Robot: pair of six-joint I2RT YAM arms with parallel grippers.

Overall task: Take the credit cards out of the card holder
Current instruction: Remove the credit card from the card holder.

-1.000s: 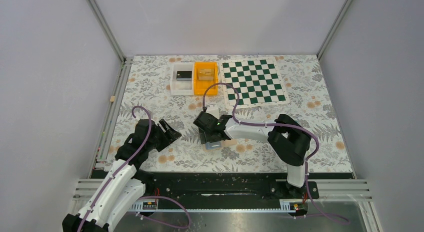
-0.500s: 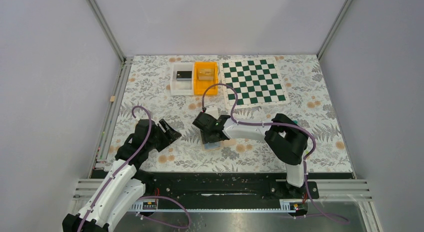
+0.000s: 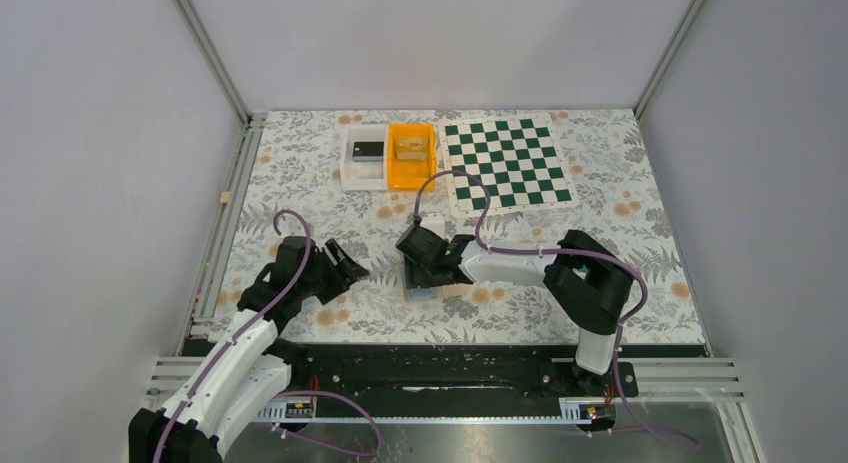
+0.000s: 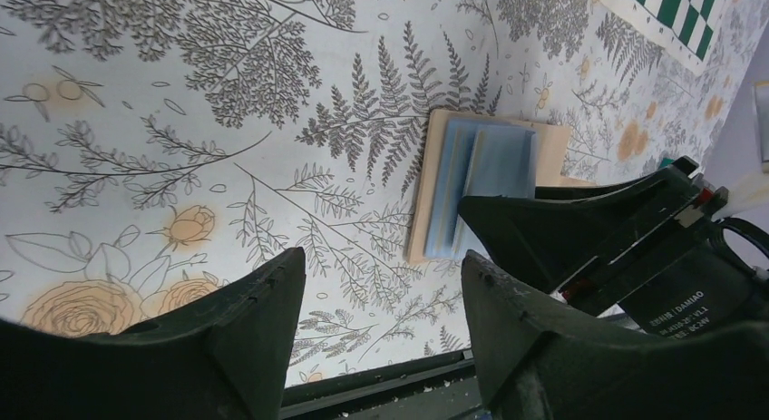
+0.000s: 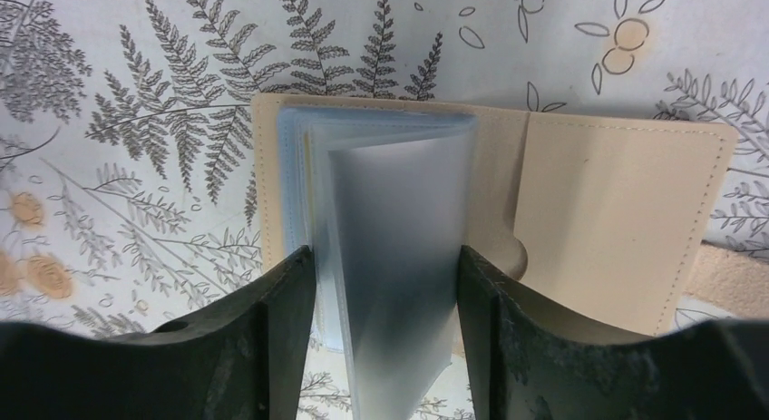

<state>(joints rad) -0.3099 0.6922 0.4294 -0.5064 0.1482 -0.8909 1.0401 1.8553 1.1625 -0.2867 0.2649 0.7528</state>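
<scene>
Your right gripper [image 5: 385, 261] straddles the clear sleeves [image 5: 399, 211] of the card holder [image 5: 617, 211], which lies open on the table [image 3: 300, 163] near its middle, closer to the near edge. You cannot tell whether it pinches them. Your left gripper [image 4: 383, 261] hangs half open and empty beside it.

Orange bin [image 3: 411, 180], white tray [image 3: 363, 176], green-and-white chessboard [image 3: 507, 163], fern-printed table cover [image 3: 290, 188]

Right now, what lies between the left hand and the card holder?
Only bare floral tablecloth, as the left wrist view shows, between the left hand and the card holder.
</scene>
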